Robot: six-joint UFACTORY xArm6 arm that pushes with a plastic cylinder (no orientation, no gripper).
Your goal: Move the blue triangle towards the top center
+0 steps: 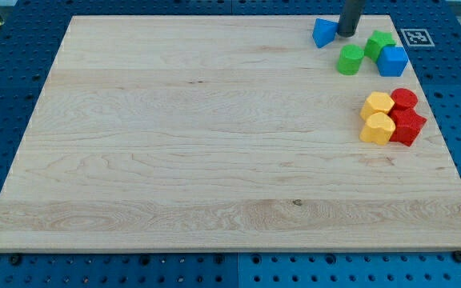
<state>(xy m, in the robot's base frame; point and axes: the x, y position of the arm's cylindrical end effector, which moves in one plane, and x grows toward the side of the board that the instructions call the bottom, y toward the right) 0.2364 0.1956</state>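
Note:
The blue triangle (323, 32) lies near the view's top edge of the wooden board (214, 136), right of centre. My tip (346, 34) stands just to the triangle's right, touching or nearly touching it. The rod rises out of the view's top.
A green cylinder (350, 59), a green block (379, 43) and a blue cube (392, 61) sit to the right of the tip. Two yellow blocks (378, 117) and two red blocks (406, 116) cluster at the right edge. A fiducial marker (415, 37) sits at the top right corner.

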